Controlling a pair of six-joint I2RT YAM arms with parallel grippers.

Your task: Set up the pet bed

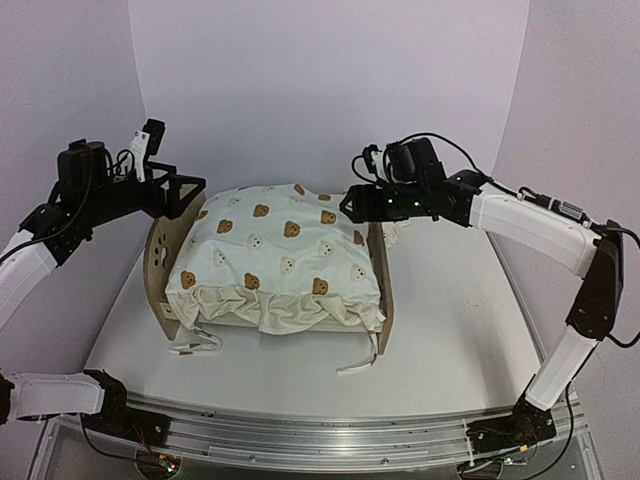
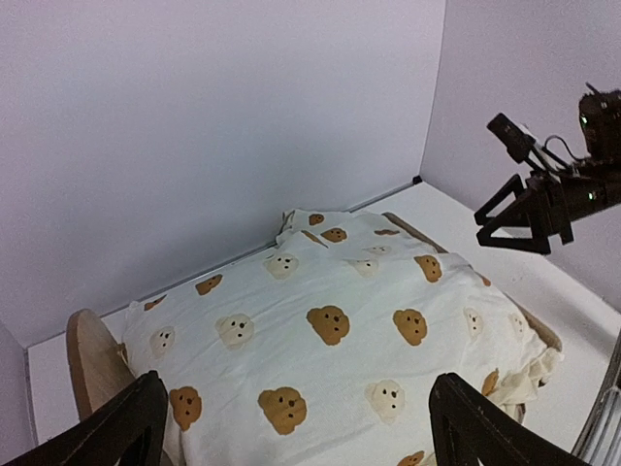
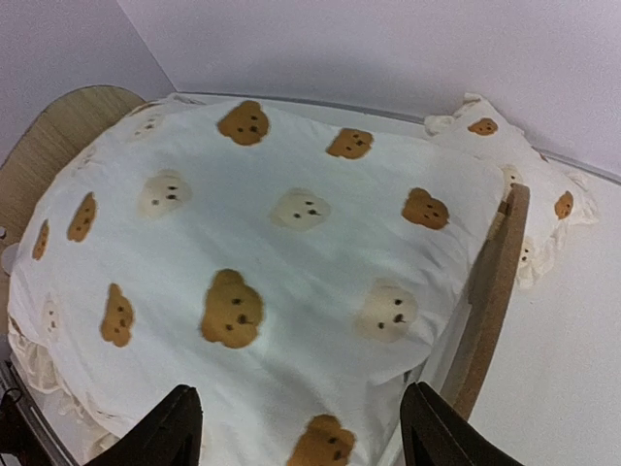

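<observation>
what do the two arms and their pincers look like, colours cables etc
Both the left arm and right arm have white link shells and black joints. The left pincer and right pincer are black, with triangular open-frame fingers. Black cables loop over each wrist, and small green lights glow on the right one.

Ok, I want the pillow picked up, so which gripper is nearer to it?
Right. The right gripper hovers close beside the pillow; the left gripper hangs across the pet bed.

A white table (image 1: 470,330) sits enclosed by plain pale-lilac walls (image 1: 330,90), with a back panel meeting side panels at its far corners. An aluminium rail (image 1: 330,435) runs along its near edge. The light is soft and even.
</observation>
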